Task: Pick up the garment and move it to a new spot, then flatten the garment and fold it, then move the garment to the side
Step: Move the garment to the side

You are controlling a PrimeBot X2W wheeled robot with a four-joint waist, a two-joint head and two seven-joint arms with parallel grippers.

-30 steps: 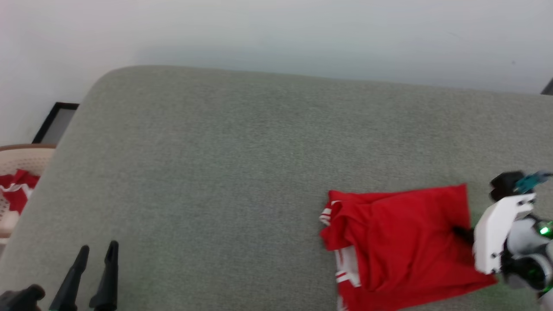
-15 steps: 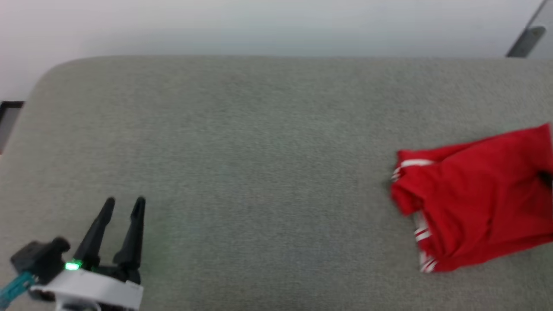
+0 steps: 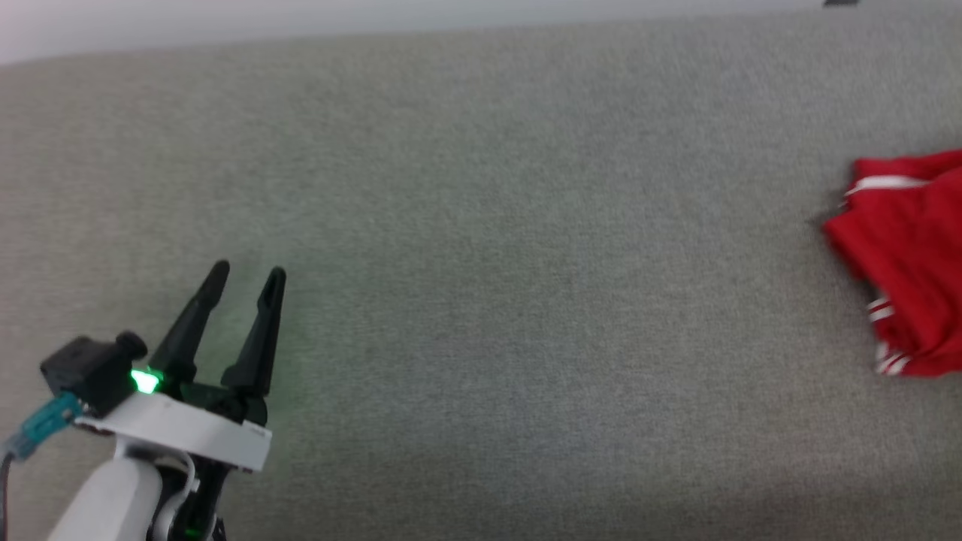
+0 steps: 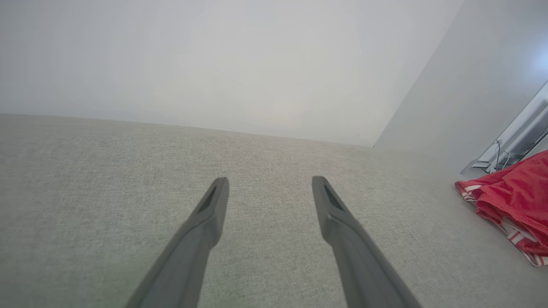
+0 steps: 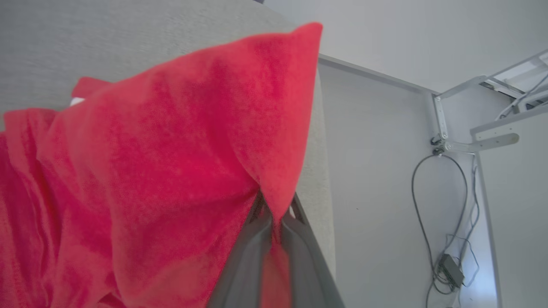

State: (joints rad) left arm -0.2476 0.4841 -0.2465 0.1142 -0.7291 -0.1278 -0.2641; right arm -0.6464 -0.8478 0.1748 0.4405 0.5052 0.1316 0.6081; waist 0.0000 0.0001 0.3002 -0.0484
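Right claw [image 5: 276, 218], pinched on the folded garment [image 3: 909, 248], has dragged it aside, so the final step looks nearly done; left claw [image 3: 248, 270] gapes empty.

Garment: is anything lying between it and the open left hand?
Nothing visible. Bare grey upholstery lies between the left hand and the garment, which sits at the head view's right edge. The right hand is shut on its red cloth.

**Count of items in view**

One red garment [image 3: 913, 248]; one grey padded surface [image 3: 481, 188]; two grippers, namely one left gripper [image 3: 248, 268] and one right gripper [image 5: 272, 214], each bearing two dark fingers [image 4: 205, 226], four fingers in all; one green indicator light [image 3: 143, 381], on the left gripper's base
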